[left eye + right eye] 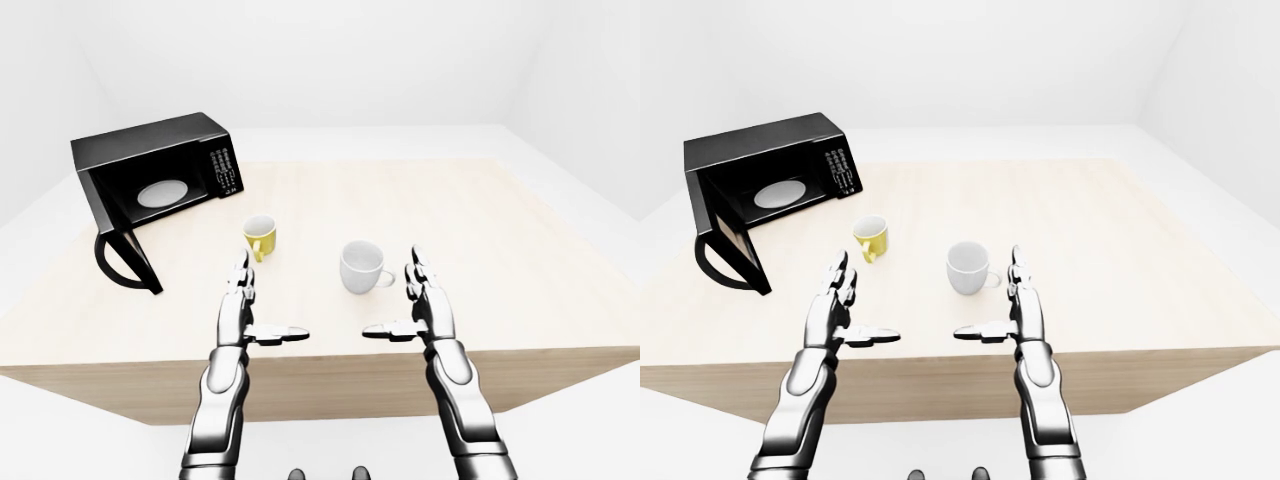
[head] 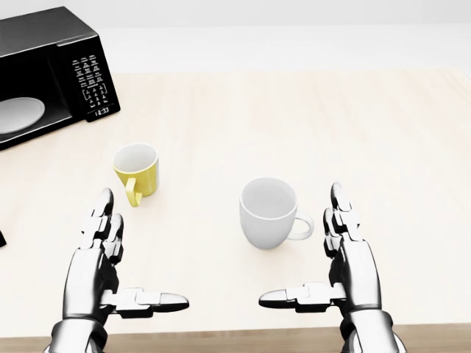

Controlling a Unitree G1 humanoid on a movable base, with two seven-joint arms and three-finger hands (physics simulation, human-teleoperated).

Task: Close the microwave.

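Black microwave sits at the table's far left, door swung wide open. Left hand and right hand hover empty, fingers spread. Yellow mug could get clipped if the left arm sweeps over.

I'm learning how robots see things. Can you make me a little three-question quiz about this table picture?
1. True or false: the black microwave oven has its door swung open.
2. Which mug stands nearer the microwave: A) the small yellow ceramic mug or B) the larger white ceramic mug?
3. Fill in: the robot's left hand and right hand hold ____.

Key: 1 true; 2 A; 3 nothing, both are open over the pale wooden table.
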